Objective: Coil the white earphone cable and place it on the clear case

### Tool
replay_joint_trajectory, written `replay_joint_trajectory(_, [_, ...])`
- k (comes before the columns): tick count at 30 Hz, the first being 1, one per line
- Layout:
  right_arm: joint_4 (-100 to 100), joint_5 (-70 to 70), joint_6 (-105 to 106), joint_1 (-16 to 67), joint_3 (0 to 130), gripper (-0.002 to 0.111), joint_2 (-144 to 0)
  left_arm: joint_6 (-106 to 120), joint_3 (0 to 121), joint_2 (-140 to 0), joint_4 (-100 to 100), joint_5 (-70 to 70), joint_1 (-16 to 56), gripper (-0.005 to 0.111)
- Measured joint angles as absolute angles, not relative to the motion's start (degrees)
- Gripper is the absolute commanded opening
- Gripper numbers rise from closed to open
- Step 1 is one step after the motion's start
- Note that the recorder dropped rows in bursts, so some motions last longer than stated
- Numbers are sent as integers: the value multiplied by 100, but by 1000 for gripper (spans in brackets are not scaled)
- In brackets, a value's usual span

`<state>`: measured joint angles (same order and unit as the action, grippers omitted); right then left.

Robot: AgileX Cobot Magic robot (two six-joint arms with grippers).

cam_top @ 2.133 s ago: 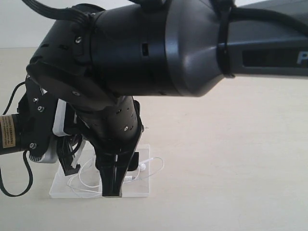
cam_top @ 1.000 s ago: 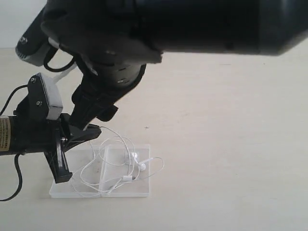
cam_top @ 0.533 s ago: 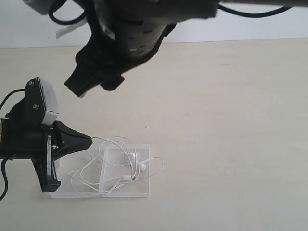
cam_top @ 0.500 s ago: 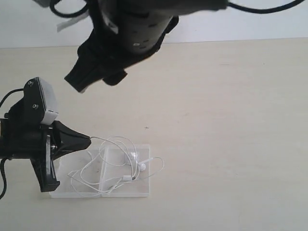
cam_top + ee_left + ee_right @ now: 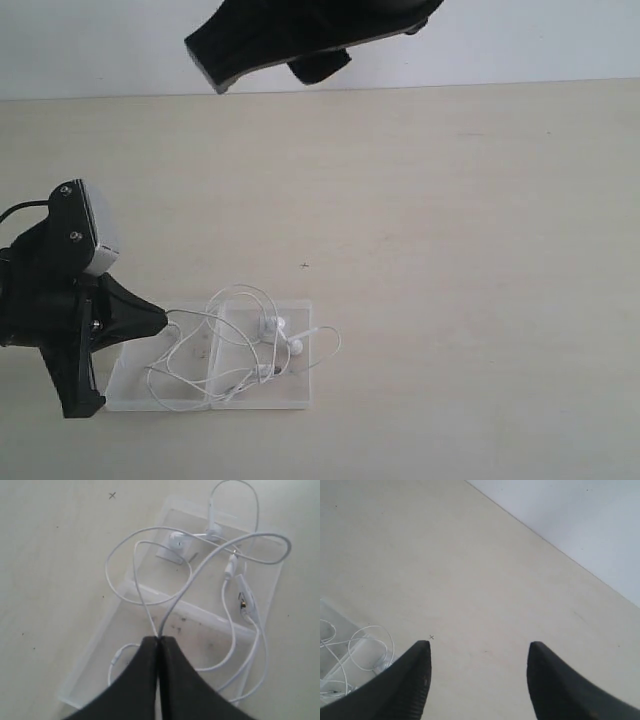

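A pale beige table [image 5: 480, 250] fills most of the exterior view. Its surface is smooth and matt, with a few faint scuffs and one small dark cross mark [image 5: 305, 265] near the middle of the frame. Along the top of the frame a plain white wall [image 5: 540, 40] meets the far edge of the table in a straight line. The light is soft and even. In the right wrist view the wall looks slightly bluish.
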<state>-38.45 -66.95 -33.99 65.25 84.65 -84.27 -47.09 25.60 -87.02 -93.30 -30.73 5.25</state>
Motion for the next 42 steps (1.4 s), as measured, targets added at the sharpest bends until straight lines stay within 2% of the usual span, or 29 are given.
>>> replay_joint_trajectory(5, [-3845,-6844,-3421,6525,8465,55,-8247,-4733,2560,-8908,-9108,-2955,560,3])
replay_joint_trajectory(8, [-3845,-6941,-3432,6525,8465,55,-8214,-4627,2560,-9062,-8884,-2900,740,16])
replay_joint_trajectory(13, [-3835,-6971,-3432,6525,8465,55,-8204,-4527,2572,-9169,-8525,-2809,829,45])
replay_joint_trajectory(26, [-3802,-6995,-3443,6525,8465,55,-8204,-4947,2606,-9204,-8418,-2616,829,78])
replay_joint_trajectory(42, [-3802,-6995,-3453,6525,8465,55,-8204,-9290,2798,-9121,-9923,-2996,829,79])
